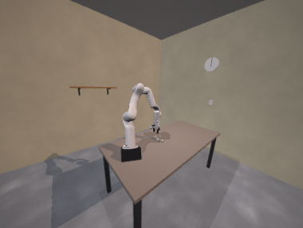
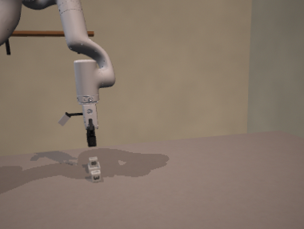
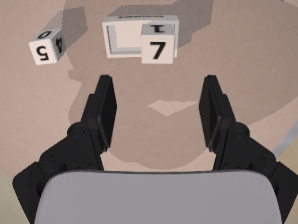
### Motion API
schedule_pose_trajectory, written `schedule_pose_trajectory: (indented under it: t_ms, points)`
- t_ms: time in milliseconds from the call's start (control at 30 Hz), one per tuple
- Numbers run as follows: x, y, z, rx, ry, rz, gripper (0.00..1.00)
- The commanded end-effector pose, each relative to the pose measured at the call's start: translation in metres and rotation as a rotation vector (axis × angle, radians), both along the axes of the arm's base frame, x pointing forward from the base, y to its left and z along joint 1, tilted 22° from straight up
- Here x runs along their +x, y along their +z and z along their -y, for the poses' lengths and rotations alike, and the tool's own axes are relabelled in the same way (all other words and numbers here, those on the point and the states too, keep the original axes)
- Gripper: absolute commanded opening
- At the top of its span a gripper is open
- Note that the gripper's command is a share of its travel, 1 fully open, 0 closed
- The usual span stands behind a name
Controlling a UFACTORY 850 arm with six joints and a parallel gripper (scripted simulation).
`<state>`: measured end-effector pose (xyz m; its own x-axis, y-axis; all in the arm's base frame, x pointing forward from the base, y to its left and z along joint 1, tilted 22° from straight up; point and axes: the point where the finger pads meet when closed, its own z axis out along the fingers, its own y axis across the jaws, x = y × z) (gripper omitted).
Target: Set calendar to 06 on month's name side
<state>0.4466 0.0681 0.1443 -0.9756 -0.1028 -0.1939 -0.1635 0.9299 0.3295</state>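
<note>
My gripper is open and empty above the table, a little to one side of the tray. The white tray lies on the table; its wall with the month's name is the far one in the wrist view, the name upside down and too small to read. One white cube is at the tray's right end there, 7 on top and an upside-down 1 on the month side. The other cube lies on the table beyond the tray's left end, showing 5, 0 and 4.
The brown table carries the robot's base at one end. A wooden shelf and a round clock are on the walls. The arm's shadow falls over the tray.
</note>
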Motion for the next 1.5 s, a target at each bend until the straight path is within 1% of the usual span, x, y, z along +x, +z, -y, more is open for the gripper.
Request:
schedule_pose_trajectory:
  t_ms: [0, 1100, 1467]
  points:
    - [0.0006, 0.0006, 0.0000, -0.001, -0.001, -0.002, 0.49]
    - [0.0007, 0.0005, -0.0001, -0.001, -0.001, -0.002, 0.49]
    - [0.0014, -0.0036, -0.0017, -0.001, -0.001, -0.003, 0.49]
